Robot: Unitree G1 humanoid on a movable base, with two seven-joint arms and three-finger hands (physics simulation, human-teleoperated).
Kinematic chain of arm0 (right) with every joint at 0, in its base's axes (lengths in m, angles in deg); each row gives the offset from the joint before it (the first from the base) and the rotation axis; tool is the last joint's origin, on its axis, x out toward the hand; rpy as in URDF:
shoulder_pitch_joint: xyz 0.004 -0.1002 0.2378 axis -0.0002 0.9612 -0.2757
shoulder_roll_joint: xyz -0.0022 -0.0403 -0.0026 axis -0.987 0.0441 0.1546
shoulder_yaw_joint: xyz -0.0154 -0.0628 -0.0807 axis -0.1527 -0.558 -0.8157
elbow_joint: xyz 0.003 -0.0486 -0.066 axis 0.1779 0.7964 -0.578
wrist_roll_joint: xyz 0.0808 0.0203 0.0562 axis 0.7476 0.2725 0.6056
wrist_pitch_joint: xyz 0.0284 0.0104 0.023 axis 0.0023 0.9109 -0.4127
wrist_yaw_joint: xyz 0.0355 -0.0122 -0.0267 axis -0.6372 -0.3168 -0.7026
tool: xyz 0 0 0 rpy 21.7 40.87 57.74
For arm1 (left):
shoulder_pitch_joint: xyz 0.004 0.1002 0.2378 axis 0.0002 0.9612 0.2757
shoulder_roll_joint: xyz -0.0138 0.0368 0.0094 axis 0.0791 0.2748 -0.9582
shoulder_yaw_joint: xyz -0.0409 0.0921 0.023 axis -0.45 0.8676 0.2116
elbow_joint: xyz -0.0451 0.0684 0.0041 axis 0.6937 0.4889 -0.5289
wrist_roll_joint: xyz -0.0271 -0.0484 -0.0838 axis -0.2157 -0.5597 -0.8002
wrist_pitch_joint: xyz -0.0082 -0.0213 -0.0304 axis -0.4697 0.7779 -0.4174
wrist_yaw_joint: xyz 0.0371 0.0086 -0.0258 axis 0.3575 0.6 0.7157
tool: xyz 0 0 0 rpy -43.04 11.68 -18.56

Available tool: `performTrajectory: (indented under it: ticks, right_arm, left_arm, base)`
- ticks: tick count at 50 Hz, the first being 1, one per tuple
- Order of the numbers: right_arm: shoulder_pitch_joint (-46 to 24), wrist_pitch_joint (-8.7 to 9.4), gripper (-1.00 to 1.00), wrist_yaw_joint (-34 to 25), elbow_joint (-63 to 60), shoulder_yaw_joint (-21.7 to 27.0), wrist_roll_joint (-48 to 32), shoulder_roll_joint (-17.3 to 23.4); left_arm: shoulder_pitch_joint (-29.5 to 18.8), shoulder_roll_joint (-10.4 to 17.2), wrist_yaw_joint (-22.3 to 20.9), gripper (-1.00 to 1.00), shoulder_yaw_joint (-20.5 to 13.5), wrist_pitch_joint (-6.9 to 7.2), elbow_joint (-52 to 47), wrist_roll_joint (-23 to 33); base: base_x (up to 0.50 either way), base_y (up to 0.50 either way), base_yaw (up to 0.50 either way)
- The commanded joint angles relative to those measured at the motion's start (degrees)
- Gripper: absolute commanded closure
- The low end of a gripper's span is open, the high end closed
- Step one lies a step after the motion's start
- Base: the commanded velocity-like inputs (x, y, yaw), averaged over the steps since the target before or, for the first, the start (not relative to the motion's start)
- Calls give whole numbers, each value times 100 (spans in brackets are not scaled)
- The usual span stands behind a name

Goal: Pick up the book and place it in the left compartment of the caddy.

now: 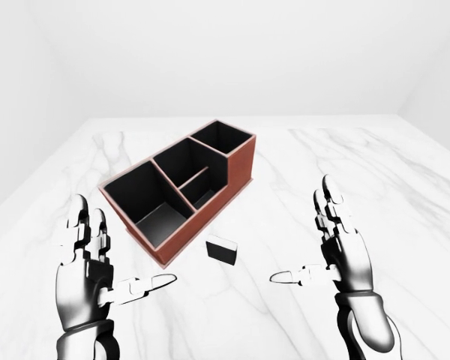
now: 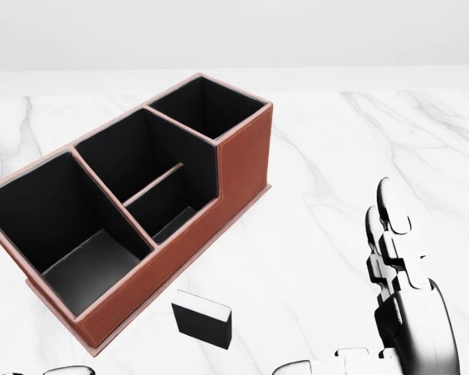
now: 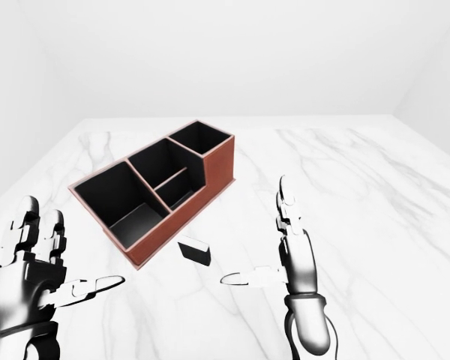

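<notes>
Book [image 1: 221,250]: one small black one stands on the marble table [image 1: 405,195], between the two raised hands and just beside the caddy's long wall. Both the left hand [image 1: 86,274] and right hand [image 1: 337,251] are spread open, holding nothing (thumbs pointing inward). One brown caddy [image 2: 238,160] holds four black compartments, its large left compartment [image 2: 62,226] bare inside.

White marble surface [image 1: 405,187] with faint grey veins, spreading wide in the left-eye view and running up to a straight far edge near the top. Beyond that edge, plain pale grey walls [image 1: 232,52], bare and smooth, meeting in soft corners at the upper left and upper right. Even, diffuse light throughout, with only weak shadows on the marble. In the head view, the same veined marble below a flat grey band of wall
</notes>
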Motion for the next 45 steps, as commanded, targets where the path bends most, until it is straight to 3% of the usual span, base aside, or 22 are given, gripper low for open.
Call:
performTrajectory:
  ticks: [1, 9, 10, 13, 16, 17, 18, 20, 25, 29, 34, 37, 40, 45]
  right_arm:
    - [6, 0, -100, -8, 11, 0, 18, 3]
    - [28, 0, -100, 80, -14, 108, 164, -86]
    - [29, 0, -100, 90, -13, 176, 265, -105]
    - [50, 0, -100, 54, 16, 174, 257, -78]
    - [74, 0, -100, 49, -28, 133, 225, -70]
    - [68, 0, -100, 53, -44, 92, 173, -58]
    - [56, 0, -100, 52, -30, 84, 165, -51]
    - [39, 0, -100, 49, -15, 78, 152, -42]
    - [45, 0, -100, 32, 8, 62, 132, -27]
    - [7, 0, -100, -7, 50, 38, 137, -13]
    - [-9, 0, -100, -31, 73, 1, 121, 0]
    - [-42, 0, -100, -63, 112, 5, 192, -5]
    - [-22, 0, -100, -98, 105, 10, 265, 1]
    - [-19, 0, -100, -79, 61, -35, 192, 10]
  left_arm:
    - [11, 8, 12, -100, 16, -7, 0, 15]
    - [49, 3, 6, -100, 47, -73, -12, 35]
    - [50, -14, 46, -100, 84, -232, 7, 105]
    - [104, -24, 279, -100, 362, -530, 44, 519]
    - [233, 130, 352, -100, 726, -642, -18, 764]
    - [386, 198, 437, -100, 1098, -917, -128, 1179]
    - [488, 366, 476, -100, 1419, -940, -126, 1564]
    - [559, 597, 691, -100, 1677, -940, -91, 1895]
    - [955, 1256, 1511, -100, 2847, -940, -348, 3677]
    - [967, 1832, 1714, -100, 3821, -940, -800, 4525]
    - [648, 2238, 1726, -100, 4722, -254, -1126, 5418]
    - [441, 2399, 1588, -100, 5231, 18, -1144, 5814]
    - [256, 2546, 1459, -100, 5518, 60, -968, 5929]
    - [-39, 2440, 1267, -100, 5672, 60, -560, 6193]
  base:
    - [42, -37, 0]
    - [42, -26, 0]
    - [27, 0, 0]
    - [9, 0, 0]
    - [4, 0, 0]
    - [4, 0, 0]
    - [4, 0, 0]
    - [4, 0, 0]
    - [0, 0, 0]
    - [0, 0, 0]
    - [0, 0, 0]
    - [0, 0, 0]
    - [0, 0, 0]
    - [0, 0, 0]
